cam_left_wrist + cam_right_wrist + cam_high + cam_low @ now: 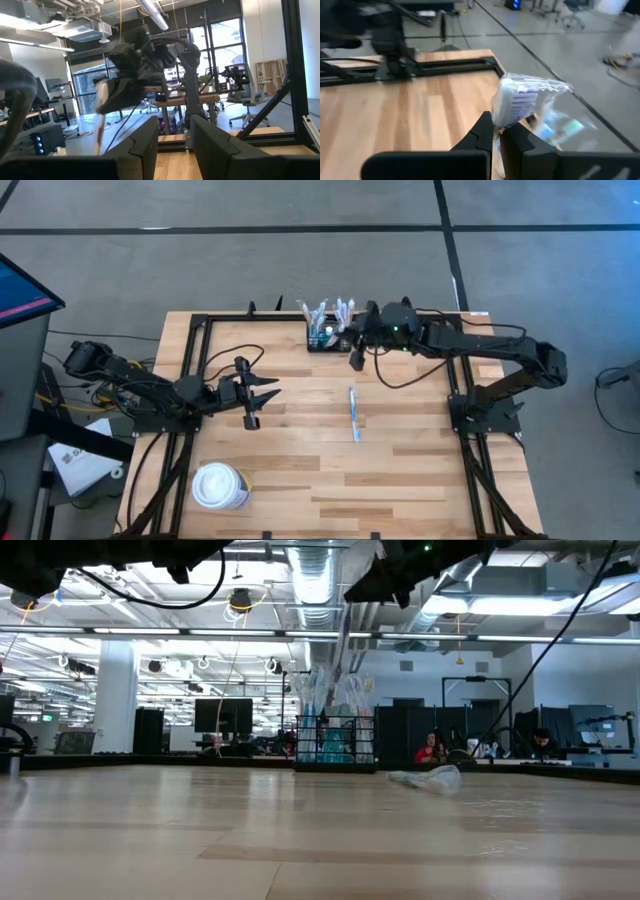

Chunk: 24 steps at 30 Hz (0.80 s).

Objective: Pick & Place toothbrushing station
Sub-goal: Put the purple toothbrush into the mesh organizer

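A: The toothbrushing station (pixel 327 337) — black wire mesh, boxy — sits at the desk's (pixel 300 480) far edge, wrapped toothbrushes upright inside.

B: The right gripper (pixel 496 131)?

A: Pinched on a crinkly clear-wrapped toothbrush (pixel 522 100) above it. The left gripper (pixel 262 402) hovers half-open, empty — bare planks around a loose toothbrush (pixel 354 414).

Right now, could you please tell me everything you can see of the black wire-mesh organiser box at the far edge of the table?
The organiser box is a small black wire-mesh rectangle standing upright on the wooden table at the middle of its far edge. Wrapped toothbrushes in clear packaging stick up out of it and fan outward, and something blue-green shows through the mesh in the low view. The right gripper hovers just beside it, shut on a wrapped toothbrush. Its compartments cannot be made out.
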Tool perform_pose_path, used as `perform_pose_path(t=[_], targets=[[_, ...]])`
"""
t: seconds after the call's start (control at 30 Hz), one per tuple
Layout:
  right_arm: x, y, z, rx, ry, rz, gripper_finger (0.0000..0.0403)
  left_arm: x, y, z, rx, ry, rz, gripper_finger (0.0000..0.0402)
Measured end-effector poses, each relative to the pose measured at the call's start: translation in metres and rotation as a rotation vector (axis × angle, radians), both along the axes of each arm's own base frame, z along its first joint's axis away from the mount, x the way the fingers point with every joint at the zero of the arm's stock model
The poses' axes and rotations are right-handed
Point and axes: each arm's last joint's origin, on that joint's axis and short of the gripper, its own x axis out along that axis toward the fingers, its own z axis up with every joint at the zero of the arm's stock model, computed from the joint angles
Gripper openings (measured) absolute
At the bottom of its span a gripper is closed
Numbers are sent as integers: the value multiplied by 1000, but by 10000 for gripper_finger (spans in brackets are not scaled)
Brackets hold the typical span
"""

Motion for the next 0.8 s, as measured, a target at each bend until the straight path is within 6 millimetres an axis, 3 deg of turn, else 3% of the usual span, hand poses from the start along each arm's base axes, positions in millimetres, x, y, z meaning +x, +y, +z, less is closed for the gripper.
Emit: perform_pose_path(t=[0.8], targets=[[-27, -60, -12, 113, 77, -191, 5, 0, 0, 0, 0, 2, 0, 108]])
